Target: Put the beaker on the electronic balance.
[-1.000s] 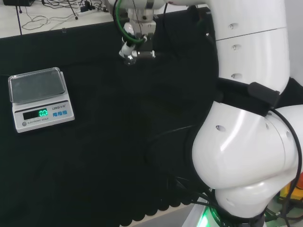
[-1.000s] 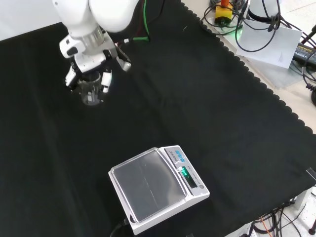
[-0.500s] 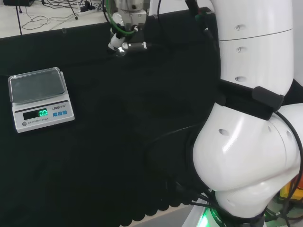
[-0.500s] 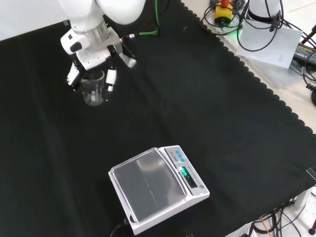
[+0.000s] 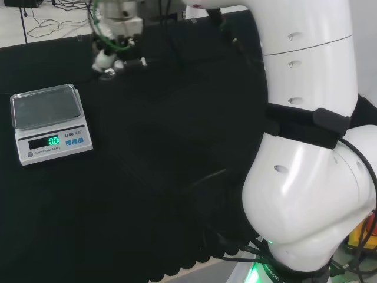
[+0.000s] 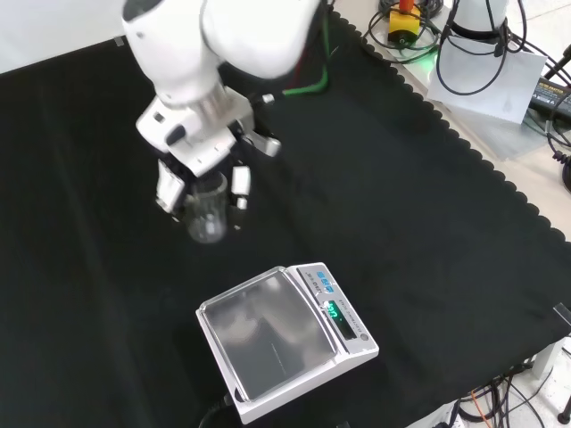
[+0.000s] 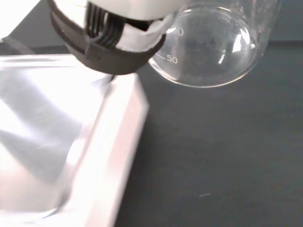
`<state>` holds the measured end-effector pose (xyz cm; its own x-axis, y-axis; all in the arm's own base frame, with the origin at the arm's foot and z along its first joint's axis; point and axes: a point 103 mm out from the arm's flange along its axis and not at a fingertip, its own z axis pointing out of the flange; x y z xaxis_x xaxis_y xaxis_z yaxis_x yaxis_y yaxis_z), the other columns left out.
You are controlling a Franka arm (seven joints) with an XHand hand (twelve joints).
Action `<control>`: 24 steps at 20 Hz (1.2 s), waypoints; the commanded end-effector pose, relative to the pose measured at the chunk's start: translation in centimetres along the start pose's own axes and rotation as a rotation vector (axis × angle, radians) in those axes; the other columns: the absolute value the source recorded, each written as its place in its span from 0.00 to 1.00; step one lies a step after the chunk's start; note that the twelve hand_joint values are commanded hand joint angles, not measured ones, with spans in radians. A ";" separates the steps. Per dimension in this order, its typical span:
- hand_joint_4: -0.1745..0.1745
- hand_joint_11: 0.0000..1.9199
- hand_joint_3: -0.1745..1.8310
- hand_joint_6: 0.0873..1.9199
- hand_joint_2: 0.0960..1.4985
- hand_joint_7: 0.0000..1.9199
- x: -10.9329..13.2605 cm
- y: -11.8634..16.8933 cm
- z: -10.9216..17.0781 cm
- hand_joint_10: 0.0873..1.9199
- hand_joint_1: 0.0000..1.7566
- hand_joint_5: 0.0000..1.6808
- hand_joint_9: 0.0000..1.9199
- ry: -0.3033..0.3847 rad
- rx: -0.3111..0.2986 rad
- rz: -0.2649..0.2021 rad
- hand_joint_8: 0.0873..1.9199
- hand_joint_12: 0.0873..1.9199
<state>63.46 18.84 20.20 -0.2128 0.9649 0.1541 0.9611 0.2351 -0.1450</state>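
Head view: hand [image 5: 112, 56] at the far edge of the black cloth [image 5: 165, 153], beyond and to the right of the electronic balance [image 5: 50, 122], whose steel pan is bare. Front view: hand [image 6: 201, 169] with fingers [image 6: 239, 183] curled round a clear glass beaker [image 6: 206, 209], carried upright off the cloth, just above and left of the balance [image 6: 285, 339]. Wrist view: beaker [image 7: 213, 47] base with printed graduations, beside the balance pan's [image 7: 57, 142] raised edge.
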 end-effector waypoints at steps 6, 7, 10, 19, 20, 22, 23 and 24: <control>0.27 0.57 0.42 0.76 0.56 0.36 10.0 0.1 4.2 0.67 0.77 0.44 0.51 -0.001 0.095 -0.210 0.80 0.53; 0.27 0.57 0.42 0.76 0.56 0.36 10.7 0.1 4.4 0.67 0.77 0.44 0.51 0.002 0.098 -0.224 0.80 0.53; 0.27 0.57 0.42 0.76 0.56 0.36 12.4 0.2 5.1 0.67 0.77 0.44 0.51 0.006 0.110 -0.256 0.80 0.53; 0.27 0.57 0.42 0.76 0.56 0.36 13.9 1.1 7.2 0.67 0.77 0.44 0.51 0.005 0.144 -0.273 0.80 0.53; 0.27 0.57 0.42 0.76 0.55 0.36 13.9 1.1 7.5 0.67 0.77 0.44 0.51 0.005 0.148 -0.271 0.80 0.53; 0.27 0.56 0.42 0.76 0.55 0.37 13.8 1.3 8.0 0.66 0.77 0.44 0.51 0.004 0.156 -0.266 0.80 0.53; 0.27 0.56 0.42 0.76 0.55 0.37 13.8 1.3 8.2 0.66 0.77 0.44 0.51 0.005 0.160 -0.264 0.80 0.53; 0.39 0.56 0.42 0.76 0.57 0.38 13.8 1.3 8.5 0.67 0.73 0.45 0.50 0.004 0.164 -0.263 0.79 0.53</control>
<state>60.64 33.11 14.95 -0.4512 0.8671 0.2111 0.8390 0.4928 -0.2308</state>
